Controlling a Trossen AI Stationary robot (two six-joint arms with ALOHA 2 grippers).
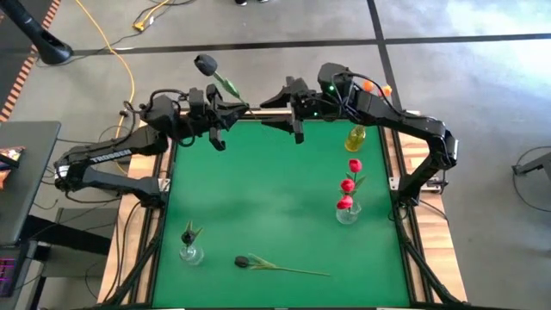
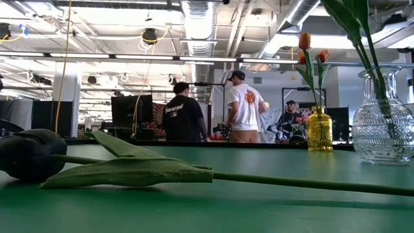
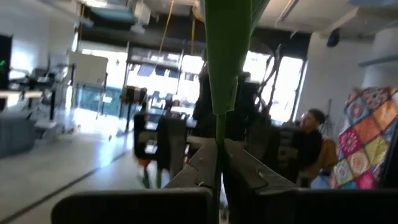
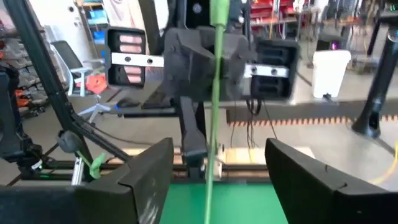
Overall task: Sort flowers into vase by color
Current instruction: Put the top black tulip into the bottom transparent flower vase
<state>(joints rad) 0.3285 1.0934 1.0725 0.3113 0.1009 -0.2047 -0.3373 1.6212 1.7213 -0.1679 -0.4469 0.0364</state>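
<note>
At the far edge of the green table (image 1: 258,198), the left pincer (image 1: 225,112) is pressed together on the thin green stem of a dark tulip (image 1: 205,64), whose head hangs out past the table's rim. The right pincer (image 1: 288,110) faces it with fingers (image 4: 149,168) spread, the stem running between them untouched. Another dark tulip (image 1: 244,261) lies flat near the front edge, close to the small clear vase (image 1: 190,250) that already holds a dark one; red tulips (image 1: 349,183) stand in a clear vase at right. These flowers look light and springy, so the stem likely bends and swings; a hold low on the stem seems best.
</note>
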